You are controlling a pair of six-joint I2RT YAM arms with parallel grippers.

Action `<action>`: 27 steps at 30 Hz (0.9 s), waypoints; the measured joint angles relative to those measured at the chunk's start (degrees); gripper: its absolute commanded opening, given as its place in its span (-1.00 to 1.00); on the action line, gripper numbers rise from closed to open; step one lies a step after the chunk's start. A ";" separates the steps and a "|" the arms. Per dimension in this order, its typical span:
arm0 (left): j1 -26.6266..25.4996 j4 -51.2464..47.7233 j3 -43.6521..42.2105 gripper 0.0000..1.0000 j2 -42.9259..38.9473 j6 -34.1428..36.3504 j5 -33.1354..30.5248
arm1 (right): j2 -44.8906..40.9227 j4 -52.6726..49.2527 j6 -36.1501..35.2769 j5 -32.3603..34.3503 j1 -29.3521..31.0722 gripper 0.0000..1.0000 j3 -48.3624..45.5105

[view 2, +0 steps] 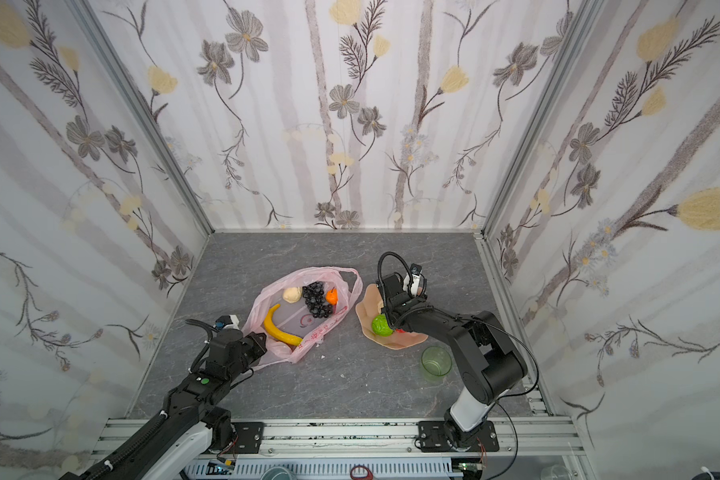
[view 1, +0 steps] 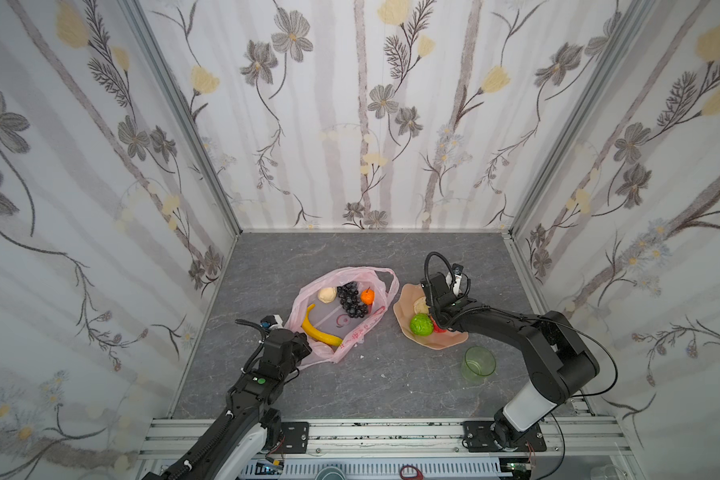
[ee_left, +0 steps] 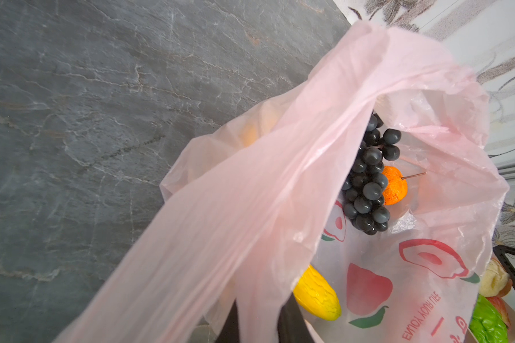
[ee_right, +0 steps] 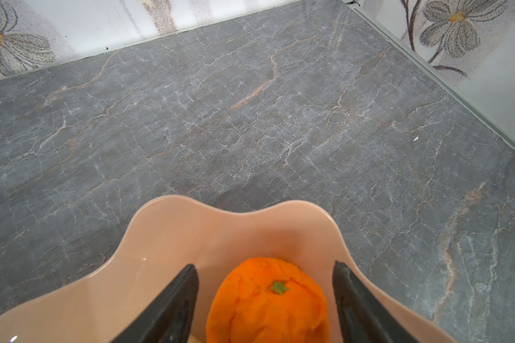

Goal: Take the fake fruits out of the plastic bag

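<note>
The pink plastic bag [view 1: 352, 328] lies open on the grey table in both top views. Inside it are a yellow banana [view 1: 319, 329], a beige lumpy piece [view 1: 327, 295], a dark grape bunch [view 1: 352, 300] and an orange [view 1: 367, 296]. My left gripper [ee_left: 259, 323] is shut on the bag's near edge, and the film stretches up from it. My right gripper [ee_right: 265, 265] hangs open over the peach plate [ee_right: 173, 231]. A second orange [ee_right: 268, 300] rests on the plate between its fingers, with a gap on each side. A green bumpy fruit [view 1: 421, 325], a beige piece [view 1: 420, 306] and a red apple [view 1: 438, 329] also lie on that plate.
A translucent green cup [view 1: 479, 364] stands near the front, just right of the plate and close to the right arm. Papered walls close in the table on three sides. Bare grey tabletop [view 1: 350, 249] lies behind the bag and plate.
</note>
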 measured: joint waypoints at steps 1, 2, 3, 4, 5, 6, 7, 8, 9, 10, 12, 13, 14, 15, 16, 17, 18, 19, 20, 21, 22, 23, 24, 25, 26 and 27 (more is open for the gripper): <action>0.04 -0.04 -0.02 -0.67 -0.07 0.00 0.02 | -0.24 0.00 0.00 -0.20 -0.04 0.45 -0.02; 0.04 -0.02 -0.02 -0.67 -0.07 0.00 0.02 | -0.61 0.00 0.00 -0.28 -0.04 0.45 -0.04; 0.04 -0.02 -0.02 -0.67 -0.07 0.00 0.02 | -1.09 0.00 -0.02 -0.63 -0.04 0.45 -0.07; 0.04 -0.02 -0.02 -0.67 -0.02 0.00 0.02 | -1.64 0.00 -0.02 -0.96 -0.04 0.45 -0.09; 0.04 -0.02 -0.02 -0.67 0.11 0.00 0.02 | -2.29 0.00 -0.02 -1.05 -0.04 0.45 -0.17; 0.04 0.00 -0.02 -0.68 0.31 0.00 0.02 | -2.73 0.00 -0.02 -1.07 -0.04 0.46 -0.26; 0.04 -0.02 -0.02 -0.68 0.46 0.00 0.02 | -3.45 -0.02 -0.04 -1.38 -0.04 0.46 -0.46; 0.07 -0.04 -0.02 -0.68 0.52 0.00 0.02 | -4.17 -0.07 -0.07 -1.55 -0.04 0.46 -0.68; 0.09 -0.02 -0.02 -0.68 0.55 0.00 0.02 | -5.14 -0.02 -0.11 -2.10 -0.04 0.46 -1.05; 0.09 0.00 -0.02 -0.68 0.59 0.02 0.02 | -6.54 -0.04 -0.52 -2.91 -0.04 0.46 -1.60; 0.09 -0.02 -0.02 -0.68 0.70 0.02 0.02 | -9.25 -0.04 -0.92 -4.52 -0.02 0.46 -2.21; 0.09 -0.02 -0.02 -0.68 0.74 0.02 0.02 | -10.67 0.00 -1.62 -5.55 0.09 0.46 -2.25; 0.09 0.00 -0.02 -0.68 0.79 0.02 0.02 | -11.98 -0.02 -1.81 -6.67 0.24 0.46 -2.25; 0.09 0.00 -0.02 -0.68 0.83 0.04 0.02 | -13.00 -0.04 -2.03 -7.63 0.35 0.46 -2.23; 0.09 0.00 -0.02 -0.68 0.94 0.07 0.02 | -14.12 -0.13 -2.10 -8.87 0.63 0.46 -2.08; 0.09 -0.02 -0.02 -0.68 1.07 0.33 0.02 | -14.86 -0.39 -2.45 -10.03 1.03 0.46 -1.68; 0.09 -0.02 -0.02 -0.68 1.16 0.39 0.00 | -15.39 -0.52 -2.62 -11.19 1.60 0.46 -1.31; 0.09 -0.02 -0.02 -0.68 1.22 0.39 0.02 | -15.74 -0.94 -2.64 -12.20 2.32 0.45 -0.92; 0.09 0.00 0.00 -0.68 1.31 0.39 0.02 | -15.96 -1.51 -2.64 -13.25 3.45 0.45 -0.39; 0.09 0.00 0.02 -0.68 1.53 0.39 0.00 | -15.98 -2.23 -2.64 -14.16 4.83 0.45 0.44; 0.09 -0.02 0.02 -0.68 1.68 0.39 0.02 | -15.80 -2.86 -2.69 -15.02 6.32 0.46 1.53; 0.09 -0.02 0.02 -0.68 1.79 0.39 0.02 | -15.32 -3.56 -2.97 -15.47 8.20 0.46 3.21; 0.09 -0.02 0.02 -0.68 1.84 0.39 0.02 | -14.47 -4.57 -3.08 -16.57 10.32 0.46 5.64; 0.09 0.00 0.02 -0.68 1.86 0.39 0.02 | -13.55 -4.74 -3.08 -17.25 11.76 0.45 7.43; 0.09 -0.02 0.02 -0.68 1.88 0.39 0.02 | -12.02 -4.87 -3.10 -18.10 13.60 0.45 9.84; 0.09 0.00 0.02 -0.68 1.90 0.39 0.00 | -10.49 -4.90 -3.34 -19.43 15.02 0.45 11.76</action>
